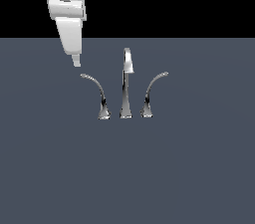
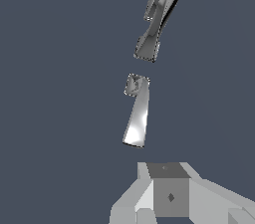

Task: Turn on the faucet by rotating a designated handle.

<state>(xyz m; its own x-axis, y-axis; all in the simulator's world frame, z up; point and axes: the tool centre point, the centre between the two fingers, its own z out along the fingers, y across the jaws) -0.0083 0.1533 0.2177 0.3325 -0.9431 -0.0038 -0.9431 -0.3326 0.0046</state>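
Hand (image 1: 75, 61) poised just above handle (image 1: 96, 92) tip, apart; finger spread unclear; open floor (image 1: 50, 168) all round faucet (image 1: 126, 86)

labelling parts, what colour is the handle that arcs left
Shiny chrome silver, with dark reflections near its foot; the handle shows best in the exterior view.

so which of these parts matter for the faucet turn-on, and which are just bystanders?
In play:
- faucet
- handle, the lever arcing toward the exterior view's left
- pincer, above that lever's tip, apart from it

Bystanders:
- mirror-image lever, arcing right
- central spout
- grey surface
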